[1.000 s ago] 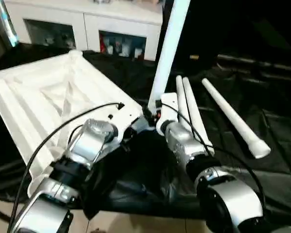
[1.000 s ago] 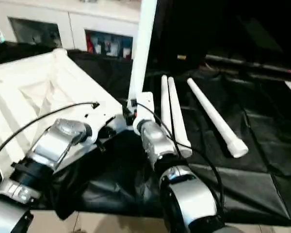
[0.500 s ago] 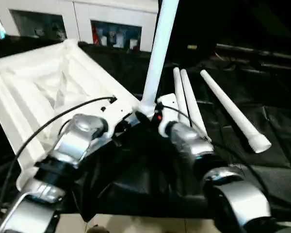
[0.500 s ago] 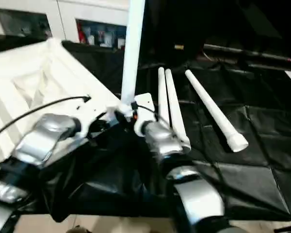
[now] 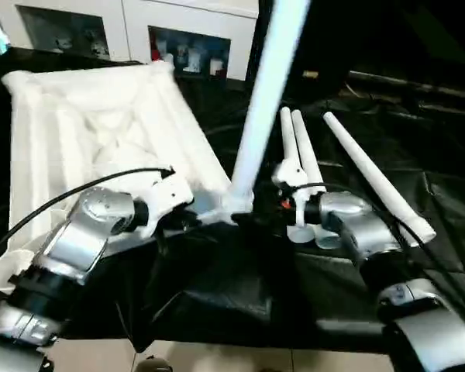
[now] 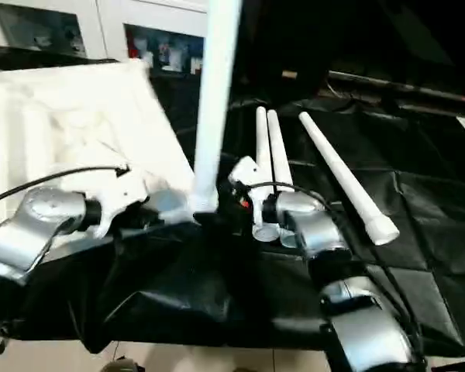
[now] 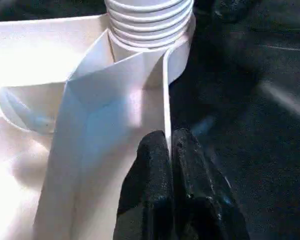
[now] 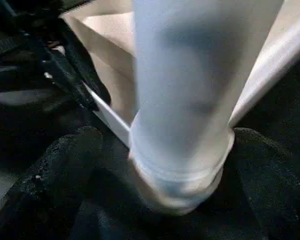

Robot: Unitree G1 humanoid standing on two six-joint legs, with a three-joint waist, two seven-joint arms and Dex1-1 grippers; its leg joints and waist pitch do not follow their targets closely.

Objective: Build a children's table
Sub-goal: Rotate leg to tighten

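The white table top [image 5: 101, 124] lies upside down on the left, ribbed underside up. One white leg [image 5: 263, 93] stands upright in its near right corner socket; the leg's threaded end [image 7: 150, 20] sits in that socket. My left gripper [image 7: 168, 142] is shut on the thin rim of the table top just beside the socket. My right gripper [image 8: 175, 170] is open, one black finger [image 8: 65, 170] on each side of the standing leg's base, not clamping it. Two more legs [image 5: 298, 155] lie side by side on the cloth, a third [image 5: 372, 182] to their right.
A black cloth [image 5: 217, 294] covers the work table under everything. A white glass-door cabinet [image 5: 139, 23] stands at the back. A black cable [image 5: 62, 201] loops over my left forearm. Pale floor shows at the cloth's near edge.
My right gripper's fingers have spread open around the standing leg and that arm has swung out to the right. The table top has turned under my left gripper's hold. The head view shifted too.
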